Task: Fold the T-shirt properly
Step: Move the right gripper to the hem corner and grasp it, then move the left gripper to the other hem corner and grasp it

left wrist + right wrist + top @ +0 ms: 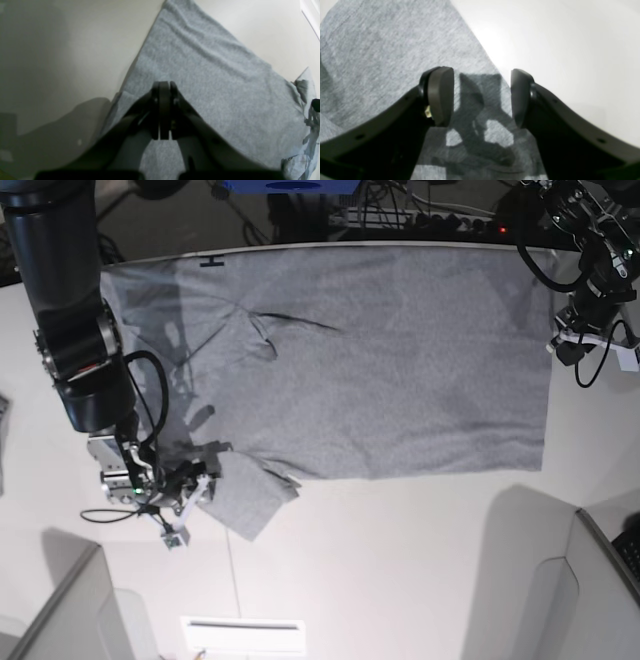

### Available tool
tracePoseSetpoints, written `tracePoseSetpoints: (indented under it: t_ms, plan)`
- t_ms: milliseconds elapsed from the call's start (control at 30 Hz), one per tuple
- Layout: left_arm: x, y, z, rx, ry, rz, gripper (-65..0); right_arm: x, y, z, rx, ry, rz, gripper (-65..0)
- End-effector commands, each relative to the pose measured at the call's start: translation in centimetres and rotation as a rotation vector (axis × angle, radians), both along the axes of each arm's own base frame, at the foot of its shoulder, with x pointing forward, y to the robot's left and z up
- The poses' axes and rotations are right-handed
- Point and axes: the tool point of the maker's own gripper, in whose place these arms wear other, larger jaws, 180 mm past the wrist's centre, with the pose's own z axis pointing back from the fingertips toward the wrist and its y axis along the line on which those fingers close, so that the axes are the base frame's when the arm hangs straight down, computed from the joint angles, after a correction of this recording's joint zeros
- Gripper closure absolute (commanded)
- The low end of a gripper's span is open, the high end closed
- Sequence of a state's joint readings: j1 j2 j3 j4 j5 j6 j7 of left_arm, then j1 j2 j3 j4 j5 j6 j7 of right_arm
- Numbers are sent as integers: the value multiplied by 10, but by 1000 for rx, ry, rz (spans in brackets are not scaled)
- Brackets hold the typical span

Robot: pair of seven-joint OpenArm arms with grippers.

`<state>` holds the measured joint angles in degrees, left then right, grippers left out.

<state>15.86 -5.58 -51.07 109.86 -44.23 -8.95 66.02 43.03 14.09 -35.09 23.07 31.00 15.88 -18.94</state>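
the t-shirt lies spread flat on the white table, one sleeve at 7 o'clock. right gripper, fingers wide apart, hovers over that sleeve; left gripper, fingers pressed together, holds nothing at 3 o'clock.

Black arms, looping black cables

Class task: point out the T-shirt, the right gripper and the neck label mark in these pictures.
T-shirt (400, 370), base view, middle of the flat body.
Right gripper (482, 97), right wrist view, midway between open fingertips.
Neck label mark (212, 261), base view, black mark near the top edge.
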Motion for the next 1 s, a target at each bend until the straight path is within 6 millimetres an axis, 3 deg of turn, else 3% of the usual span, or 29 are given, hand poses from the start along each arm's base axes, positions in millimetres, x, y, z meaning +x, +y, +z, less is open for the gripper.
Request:
tracePoseSetpoints:
  t_ms: [0, 133, 233, 367, 500, 667, 800, 967]
  plan:
    - [5, 4, 11, 21, -37, -2, 0, 6, -10, 9, -35, 3, -1, -341]
    - [4, 5, 6, 11, -28, 3, 0, 17, -13, 29, -36, -35, 8, -341]
    - [5, 7, 2, -2, -21, 9, 0, 32, -18, 61, 31, -81, -43, -341]
    - [7, 8, -3, -18, -17, 16, 0, 38, -36, 81, 43, -99, -85, -345]
    - [7, 8, -3, -18, -17, 16, 0, 36, -32, 78, 17, -89, -58, -347]
    - [7, 8, -2, -18, -18, 16, 0, 30, -28, 56, 34, -48, -81, -348]
    - [4, 9, -4, -17, -10, 18, 0, 26, -39, 41, 38, -46, -124, -348]
    - [4, 9, -4, -16, -9, 17, 0, 22, -32, 34, 47, -27, -121, -348]
